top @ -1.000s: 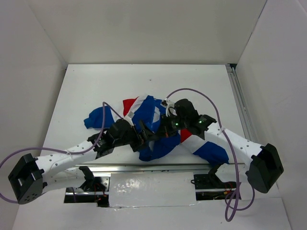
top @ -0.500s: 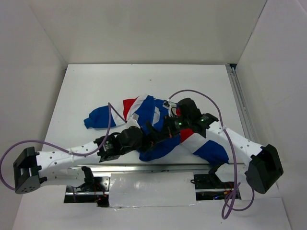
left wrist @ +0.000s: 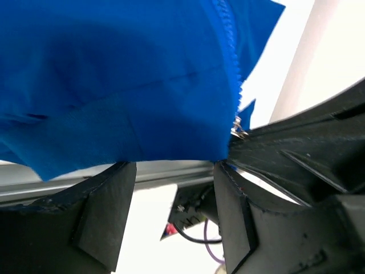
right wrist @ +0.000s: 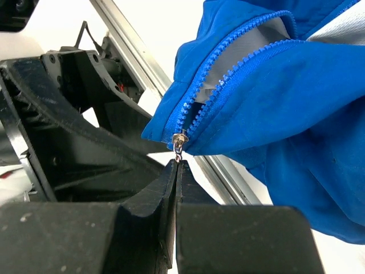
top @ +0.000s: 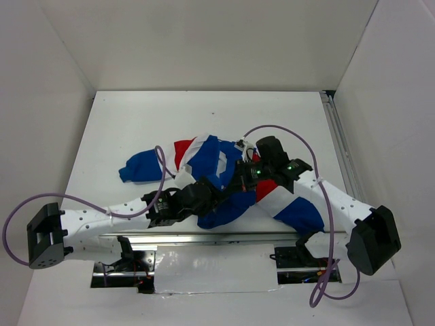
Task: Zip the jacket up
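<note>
The royal-blue jacket (top: 212, 157), with red and white panels, lies crumpled in the middle of the table. Its blue front (right wrist: 285, 91) hangs raised in the right wrist view, with the zipper teeth parted above the silver slider (right wrist: 180, 138). My right gripper (right wrist: 177, 164) is shut on the slider's pull at the bottom of the zipper. My left gripper (left wrist: 171, 171) is open, and the hem of the blue fabric (left wrist: 114, 85) sits right at its fingertips, beside the zipper teeth (left wrist: 231, 57). From above, the left gripper (top: 216, 195) and right gripper (top: 238, 186) meet at the jacket's near hem.
A metal rail (top: 204, 236) runs along the table's near edge, just below the jacket. Another rail (top: 340, 136) lines the right side. Purple cables (top: 285, 132) loop above both arms. White walls enclose the table.
My left arm has kept its gripper at the jacket's hem next to the right gripper. The right gripper has barely shifted.
</note>
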